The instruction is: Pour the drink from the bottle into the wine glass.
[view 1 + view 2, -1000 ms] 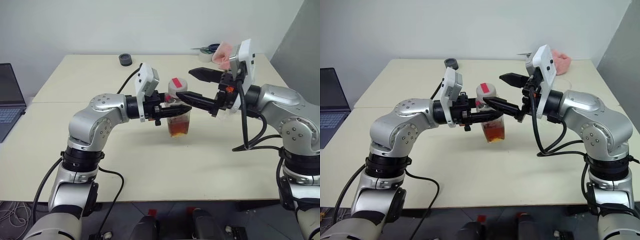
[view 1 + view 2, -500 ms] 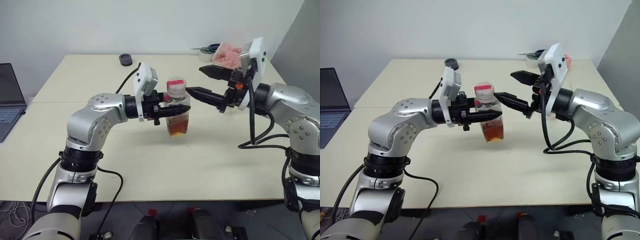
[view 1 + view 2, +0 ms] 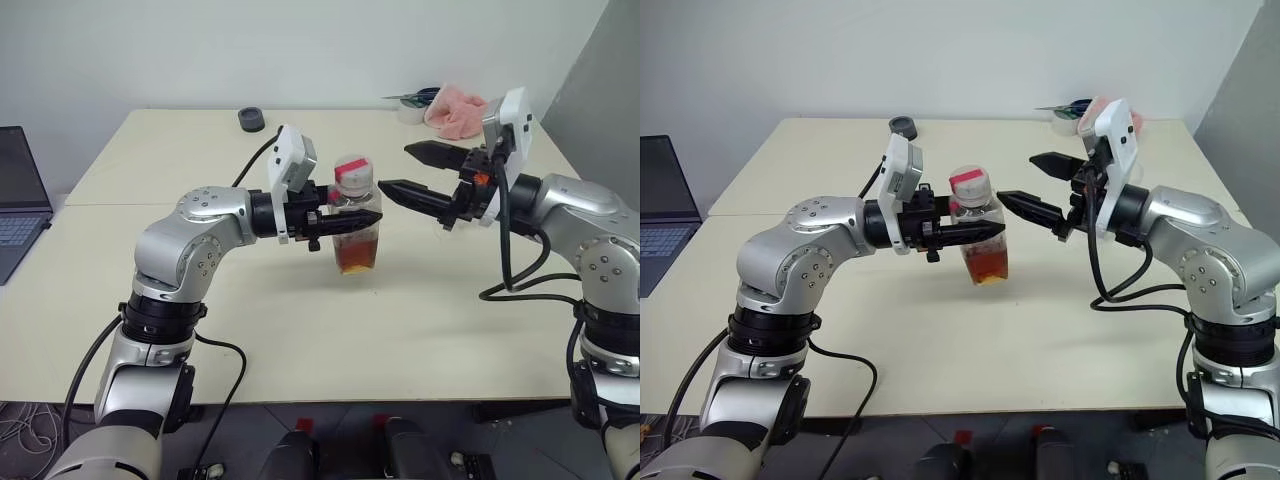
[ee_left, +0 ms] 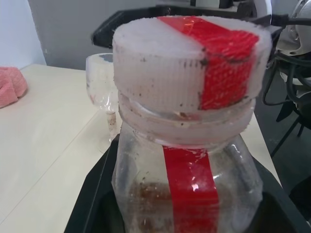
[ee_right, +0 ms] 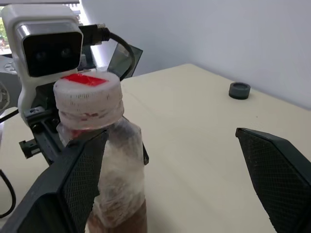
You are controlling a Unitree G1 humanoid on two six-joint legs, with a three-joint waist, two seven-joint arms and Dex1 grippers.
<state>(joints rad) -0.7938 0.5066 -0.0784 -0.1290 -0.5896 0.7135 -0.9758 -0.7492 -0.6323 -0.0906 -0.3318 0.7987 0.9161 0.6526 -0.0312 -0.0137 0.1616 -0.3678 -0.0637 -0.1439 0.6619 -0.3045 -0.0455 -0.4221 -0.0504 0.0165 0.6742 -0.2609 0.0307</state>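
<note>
The bottle (image 3: 357, 222) hangs a little above the table, upright, with its red-and-white cap (image 3: 352, 170) on. My left gripper (image 3: 365, 217) is shut on its body from the left. The amber drink (image 3: 357, 257) fills the lowest part. My right gripper (image 3: 396, 168) stands open just right of the cap, level with it and apart from it; in the right wrist view the bottle (image 5: 109, 165) is partly behind its left finger. The wine glass (image 4: 101, 80) stands upright on the table behind the bottle in the left wrist view.
A black round object (image 3: 251, 119) lies at the table's far edge. A pink cloth (image 3: 458, 108) and a tape roll (image 3: 410, 112) sit at the far right corner. A laptop (image 3: 18, 200) rests on a surface to the left of the table.
My right gripper, still open, has drawn back to the right, away from the bottle's cap. The left gripper and the bottle have stayed in place.
</note>
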